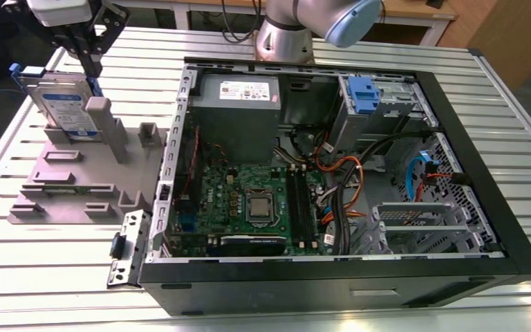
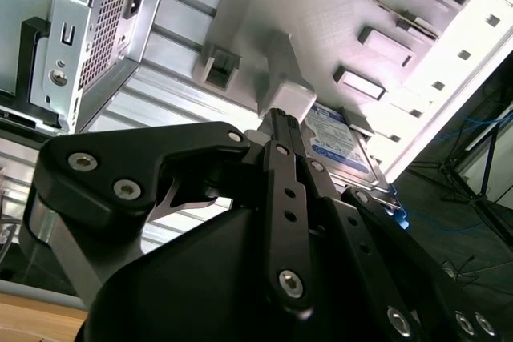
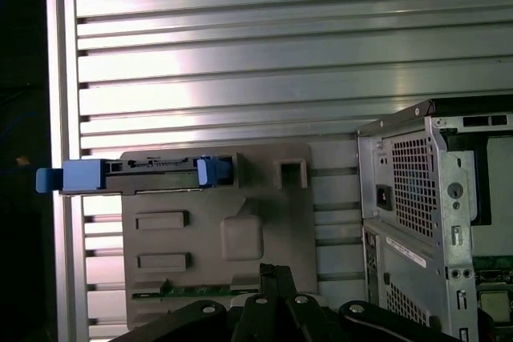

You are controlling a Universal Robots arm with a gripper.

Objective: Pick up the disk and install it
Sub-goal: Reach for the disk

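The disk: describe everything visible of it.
The disk is a flat rectangular silver-grey drive with a white-and-blue label on its broad face, framed by a blue plastic carrier whose tabs stick out at both ends. It stands upright on edge, slotted into the grey holder on the exterior view's left of the open computer case. The gripper hangs close over its top edge; whether it touches cannot be told.
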